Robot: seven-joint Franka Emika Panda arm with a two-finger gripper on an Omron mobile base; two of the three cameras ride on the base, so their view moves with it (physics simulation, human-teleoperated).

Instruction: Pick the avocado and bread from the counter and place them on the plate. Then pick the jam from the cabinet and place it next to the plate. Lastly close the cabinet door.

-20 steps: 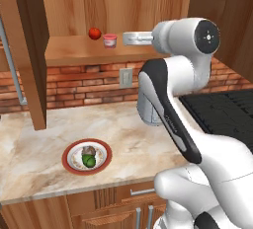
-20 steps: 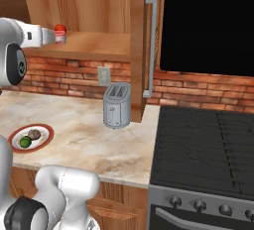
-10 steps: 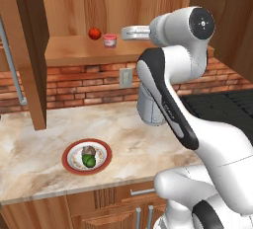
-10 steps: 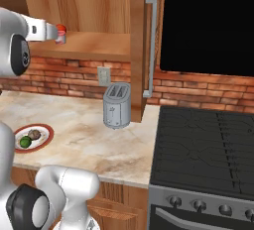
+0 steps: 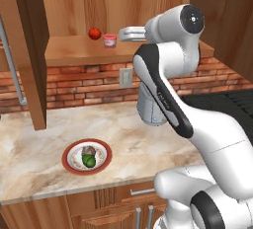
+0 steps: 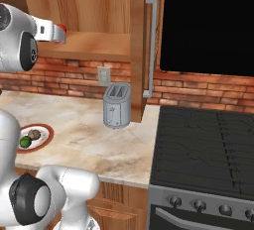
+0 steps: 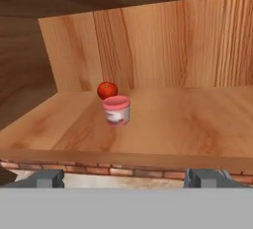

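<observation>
The avocado (image 5: 89, 161) and bread (image 5: 89, 151) already lie on the plate (image 5: 69, 150) on the desk (image 5: 143, 144), so the jam (image 7: 116, 110) looks like the step in hand. It stands upright on the cabinet (image 7: 163, 65) shelf, near the front, its squat body's axis vertical and its mouth facing up. A red fruit (image 7: 107, 90) sits just behind it, slightly to the left in the hand view, close enough that I cannot tell whether they touch.

The gripper (image 7: 128, 176) hangs level in front of the shelf edge, well short of the jar, with its fingers (image 7: 47, 177) spread wide apart and nothing between them.

Risks from here, as I judge them:
- The jar sits a little left of the midline between the fingers. Going straight in could catch it with one finger and push it back into the fruit.
- Reaching too deep could knock the fruit, which would likely roll along the shelf.
- The fingers ride above the shelf's front lip, at about the jar's height. A large drop on the way in would strike the wood.
- A grip high on the jar could tip it, and a sideways one could spin it.

The cabinet door (image 5: 30, 50) stands open at the left and is not yet closed.
</observation>
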